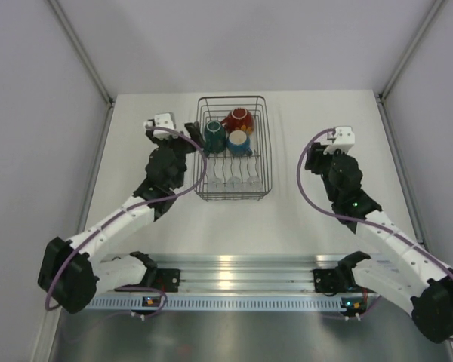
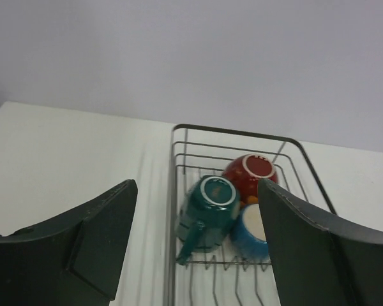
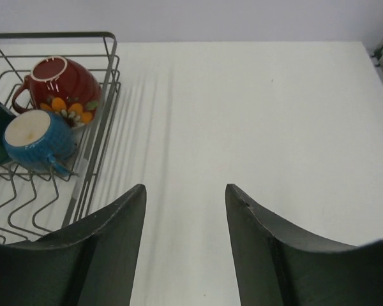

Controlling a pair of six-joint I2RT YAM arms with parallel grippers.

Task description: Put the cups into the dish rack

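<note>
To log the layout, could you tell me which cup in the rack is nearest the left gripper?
The teal mug, against the rack's left wall beside the left gripper; the red cup and blue cup sit farther right.

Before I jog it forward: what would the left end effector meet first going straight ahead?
Likely the back wall, above the dish rack; depth is unclear.
</note>
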